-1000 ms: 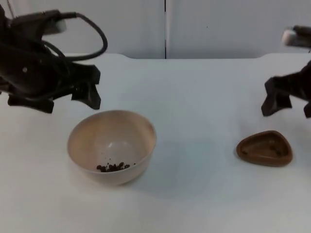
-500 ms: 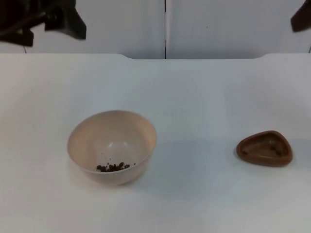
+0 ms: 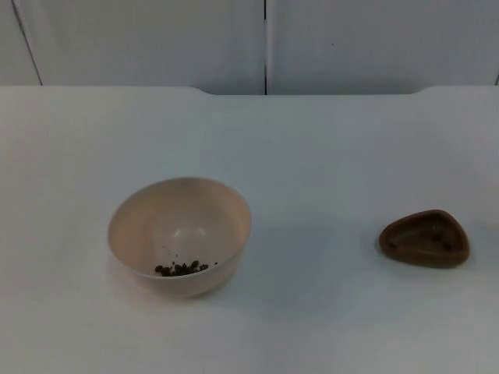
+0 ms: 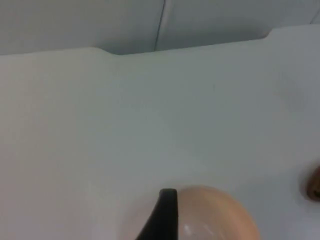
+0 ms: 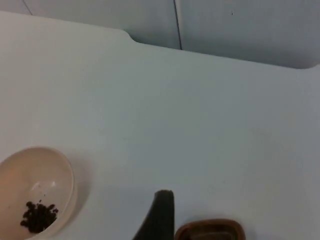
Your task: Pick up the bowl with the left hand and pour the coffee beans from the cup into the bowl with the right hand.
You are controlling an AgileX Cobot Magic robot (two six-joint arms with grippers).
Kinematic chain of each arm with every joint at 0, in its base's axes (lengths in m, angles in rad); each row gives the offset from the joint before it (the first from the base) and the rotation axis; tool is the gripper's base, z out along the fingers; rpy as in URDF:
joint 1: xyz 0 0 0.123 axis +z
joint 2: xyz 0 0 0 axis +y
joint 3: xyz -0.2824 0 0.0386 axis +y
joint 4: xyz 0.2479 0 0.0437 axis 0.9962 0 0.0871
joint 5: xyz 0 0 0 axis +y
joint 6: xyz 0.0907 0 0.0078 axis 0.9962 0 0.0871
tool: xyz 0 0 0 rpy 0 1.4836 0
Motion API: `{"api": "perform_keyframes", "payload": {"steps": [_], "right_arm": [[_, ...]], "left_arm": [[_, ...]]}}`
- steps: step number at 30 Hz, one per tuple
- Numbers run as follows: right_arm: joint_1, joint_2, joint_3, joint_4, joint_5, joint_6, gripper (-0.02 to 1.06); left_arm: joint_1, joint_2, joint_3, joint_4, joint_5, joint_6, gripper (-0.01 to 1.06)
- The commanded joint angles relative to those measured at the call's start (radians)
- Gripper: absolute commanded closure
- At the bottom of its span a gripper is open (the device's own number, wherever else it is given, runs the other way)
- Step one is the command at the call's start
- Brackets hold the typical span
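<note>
Both arms have left the top view since the earlier frames, where they hung above the table's far corners; bowl and cup have not shifted. From the top camera the beige bowl point(image 3: 179, 236) stands on the white table point(image 3: 327, 148) with a small heap of coffee beans point(image 3: 181, 269) at its bottom, and the brown cup point(image 3: 425, 238) sits well apart from it, looking emptied. Judging by this, the pour is done and both arms are pulled back.

From the left wrist, the left gripper point(image 4: 162, 217) shows one black fingertip standing over the bowl's point(image 4: 210, 212) far rim, the bowl just below it; a sliver of the cup point(image 4: 315, 182) lies far off to the side. Whether the fingers are apart or together I cannot tell.

From the right wrist, the right gripper point(image 5: 159, 215) shows one fingertip just beside the cup point(image 5: 210, 230), with the bowl point(image 5: 35, 192) well away on the fingertip's other side, beans point(image 5: 39, 215) dark inside it. Its spread I cannot tell either.

Risk: were either arm to drop again, the left fingertip could clip the bowl's rim and tip out the beans. The right wrist shows the beans, which the left wrist does not.
</note>
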Motion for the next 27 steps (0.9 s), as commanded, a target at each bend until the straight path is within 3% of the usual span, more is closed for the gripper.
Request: {"api": "perform_keyframes", "payload": {"steps": [1, 8, 15, 27], "right_arm": [[-0.003, -0.057, 0.024, -0.003, 0.018, -0.008, 0.26], [-0.003, -0.251, 0.109, -0.003, 0.026, -0.008, 0.26], [-0.003, -0.438, 0.206, -0.003, 0.039, -0.008, 0.26], [-0.003, -0.669, 0.270, -0.005, 0.182, -0.008, 0.26]], "left_arm": [[0.002, -0.052, 0.002, 0.020, 0.029, 0.000, 0.24], [0.002, -0.173, 0.006, 0.031, 0.102, 0.000, 0.24], [0.002, -0.321, 0.109, 0.027, 0.094, 0.000, 0.24], [0.002, -0.563, 0.268, 0.047, 0.132, 0.000, 0.24]]}}
